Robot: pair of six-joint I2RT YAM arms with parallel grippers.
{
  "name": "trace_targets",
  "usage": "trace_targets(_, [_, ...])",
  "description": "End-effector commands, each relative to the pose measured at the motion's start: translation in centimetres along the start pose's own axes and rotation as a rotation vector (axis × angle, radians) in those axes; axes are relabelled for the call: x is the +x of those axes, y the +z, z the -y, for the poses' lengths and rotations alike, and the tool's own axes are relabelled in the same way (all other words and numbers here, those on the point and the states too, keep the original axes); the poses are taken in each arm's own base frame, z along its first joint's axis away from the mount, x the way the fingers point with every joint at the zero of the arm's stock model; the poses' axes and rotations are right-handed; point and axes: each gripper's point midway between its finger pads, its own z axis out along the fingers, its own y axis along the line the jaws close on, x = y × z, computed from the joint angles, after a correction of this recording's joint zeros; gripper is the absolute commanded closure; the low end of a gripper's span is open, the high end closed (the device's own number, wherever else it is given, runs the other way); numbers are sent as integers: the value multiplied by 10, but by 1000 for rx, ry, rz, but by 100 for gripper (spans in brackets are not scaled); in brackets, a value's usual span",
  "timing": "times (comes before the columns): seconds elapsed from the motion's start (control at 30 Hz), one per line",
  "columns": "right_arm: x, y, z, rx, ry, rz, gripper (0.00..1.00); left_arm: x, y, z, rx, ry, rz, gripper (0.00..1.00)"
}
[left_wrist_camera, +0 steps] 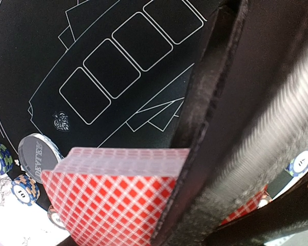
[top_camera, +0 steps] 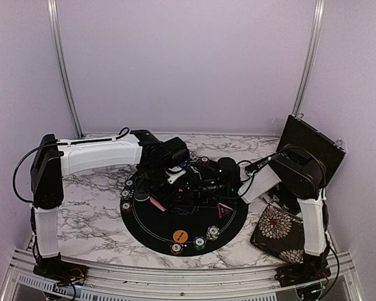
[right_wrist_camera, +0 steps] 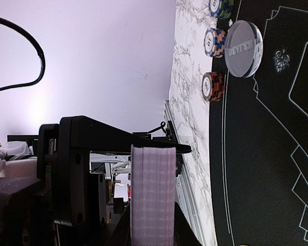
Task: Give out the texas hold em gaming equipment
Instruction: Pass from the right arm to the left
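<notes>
Top view: the left gripper (top_camera: 166, 191) and right gripper (top_camera: 197, 187) are positioned close together above the round black mat (top_camera: 150, 229). An orange button disc (top_camera: 180, 236) and striped poker chips (top_camera: 200, 242) are laid at its near rim, with a red-edged triangle (top_camera: 225, 209) right of centre.
Left wrist: a deck of red-backed cards (left_wrist_camera: 108, 210) is seen against the left finger pad (left_wrist_camera: 215, 102). How far that gripper is spread cannot be told.
Right wrist: the deck is clamped edge-on in the right gripper, above the mat.

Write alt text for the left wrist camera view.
A deck of red lattice-backed playing cards fills the foreground beside a blurred black gripper finger. Behind lies a black mat with white card outlines, a clear dealer disc and striped chip stacks at its left edge.
</notes>
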Motion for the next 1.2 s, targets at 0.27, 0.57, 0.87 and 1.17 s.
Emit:
trace_targets(0.27, [-1, 3, -38, -35, -139, 4, 94, -9, -17, -7, 24, -49, 70, 34])
trace_targets(0.57, [-2, 5, -43, -36, -159, -1, 94, -8, -20, -2, 65, -37, 75, 24])
trace_targets(0.87, [-2, 6, -45, -35, -160, -4, 94, -6, -16, -4, 51, -24, 65, 32])
trace_targets(1.17, [-5, 6, -40, -22, -136, 3, 94, -5, -17, -2, 40, 7, 64, 29])
